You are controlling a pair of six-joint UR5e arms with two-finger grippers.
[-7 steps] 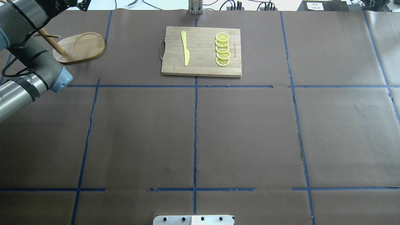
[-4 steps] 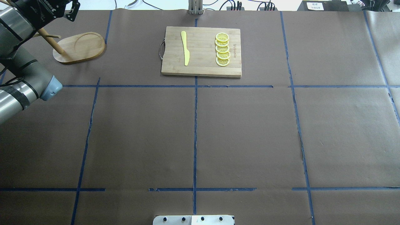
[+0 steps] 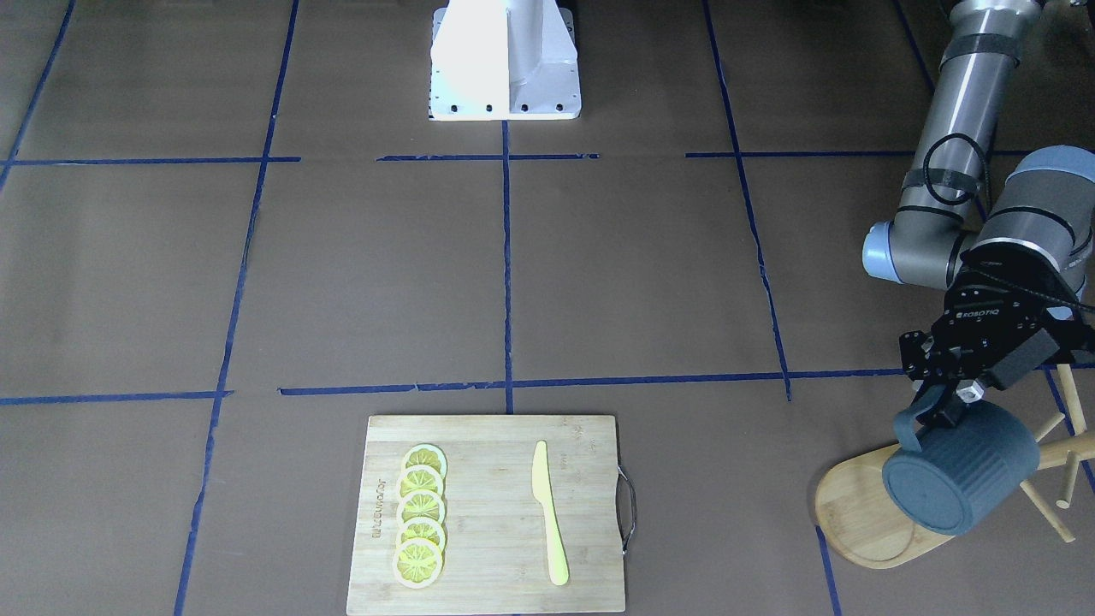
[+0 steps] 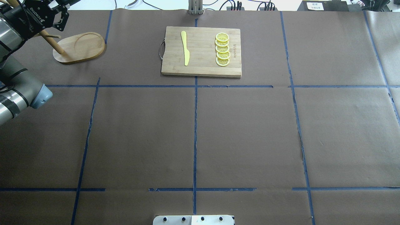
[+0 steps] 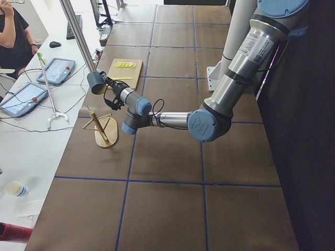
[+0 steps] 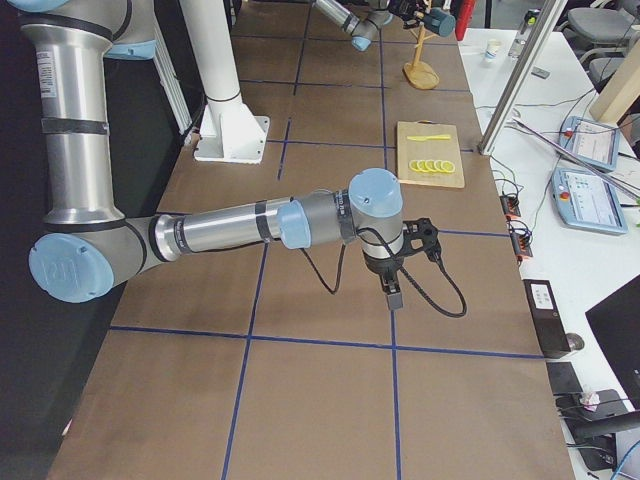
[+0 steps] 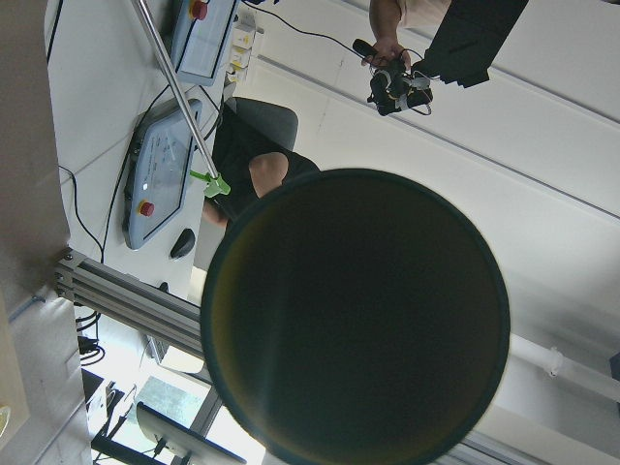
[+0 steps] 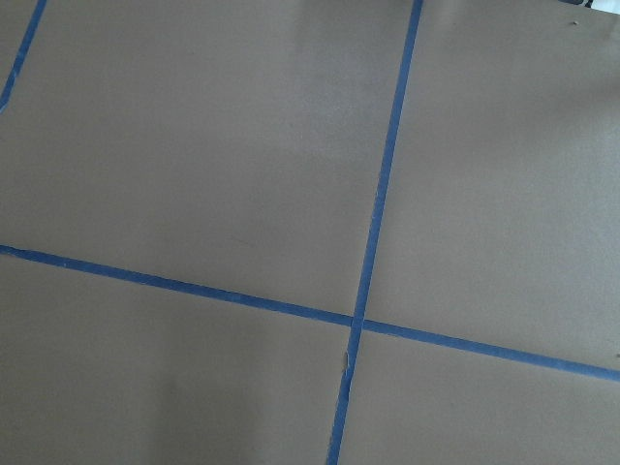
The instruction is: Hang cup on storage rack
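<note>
My left gripper (image 3: 938,409) is shut on the cup (image 3: 958,472), a dark blue-grey ribbed mug held on its side in the air, bottom towards the front camera. It hangs above the storage rack (image 3: 855,524), a light wooden mug tree with thin pegs (image 3: 1061,445). In the overhead view the left gripper (image 4: 47,15) is above the rack's pole (image 4: 51,42) and base (image 4: 81,47); the cup is out of that view. The left wrist view shows the cup's dark inside (image 7: 354,315). The right gripper (image 6: 395,292) shows only in the right side view; I cannot tell its state.
A rectangular wooden cutting board (image 4: 203,67) lies at the back middle with a yellow knife (image 4: 185,47) and several lemon slices (image 4: 222,49) on it. Blue tape lines cross the brown table cover. The robot's base plate (image 3: 505,60) sits at the near edge.
My left arm has drawn back towards the table's left edge, and its gripper has moved left and slightly nearer, to above the rack's pole.
</note>
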